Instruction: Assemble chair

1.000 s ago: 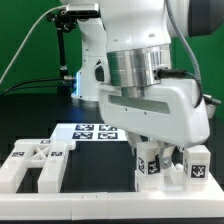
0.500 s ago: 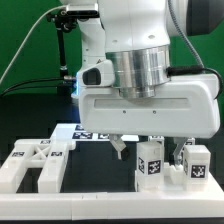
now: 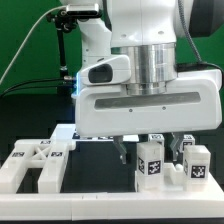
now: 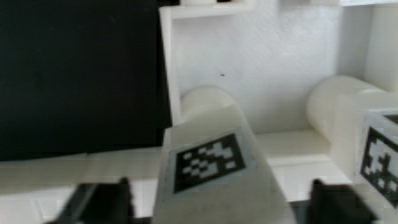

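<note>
**Wrist turned square, gripper (image 3: 148, 150) now brackets the upright post (image 3: 150, 163)**

Since a second ago the gripper has swung round at the wrist, so its broad face now looks at the exterior camera, and it has settled directly above the upright post. Its fingers (image 3: 122, 152) stand wide, one on each side of that post. The wrist view shows a gap on both sides, so nothing is held. A neighbouring post (image 3: 196, 165) stands just beside the upright post, toward the exterior view's right, and both stand on a white slab (image 4: 240, 70).

To do this step well, I judge the post should be centred between the pads. The finger on the neighbour's side must stay clear of the narrow space there, and the jaws should then close squarely on the post's flat sides. The fingertips are probably level with the post's middle, and the hand's body leaves it in plain view.
</note>
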### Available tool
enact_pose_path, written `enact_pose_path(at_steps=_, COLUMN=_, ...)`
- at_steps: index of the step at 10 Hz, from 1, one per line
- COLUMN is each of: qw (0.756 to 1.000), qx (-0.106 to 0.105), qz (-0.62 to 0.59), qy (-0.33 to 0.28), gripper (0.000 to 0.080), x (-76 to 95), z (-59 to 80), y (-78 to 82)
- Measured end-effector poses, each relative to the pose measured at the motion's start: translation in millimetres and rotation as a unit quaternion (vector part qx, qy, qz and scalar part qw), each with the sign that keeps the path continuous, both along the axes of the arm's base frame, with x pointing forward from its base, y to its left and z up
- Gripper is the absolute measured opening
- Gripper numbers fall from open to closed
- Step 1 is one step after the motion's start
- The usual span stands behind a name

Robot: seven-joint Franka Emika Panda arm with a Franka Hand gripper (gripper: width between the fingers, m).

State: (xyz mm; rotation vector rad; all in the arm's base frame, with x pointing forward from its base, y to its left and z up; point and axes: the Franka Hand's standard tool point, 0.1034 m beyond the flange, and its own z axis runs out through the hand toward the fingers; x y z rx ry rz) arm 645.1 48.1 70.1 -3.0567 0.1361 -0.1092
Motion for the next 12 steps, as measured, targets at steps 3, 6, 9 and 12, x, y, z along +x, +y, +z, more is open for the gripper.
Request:
enact_pose_path(at_steps=3, qw=0.994, qx=0.008, qz=-0.105, qy=0.008, gripper=0.0284, x=-0.2, z=-0.4, y=0.2)
enact_pose_path(at_steps=6, qw=0.936, qx=0.022, qz=-0.351, qy=0.027, gripper=0.0284, x=-0.2, z=0.1, y=4.2)
enact_pose_path(at_steps=9, qw=0.812, qx=0.054, qz=-0.578, qy=0.053, gripper=0.0284, x=1.1, z=1.7, y=6.0)
enact_pose_path(at_steps=12, qw=0.810, qx=0.054, qz=-0.582, qy=0.054, gripper=0.0474, x=0.7, z=1.3, y=5.7)
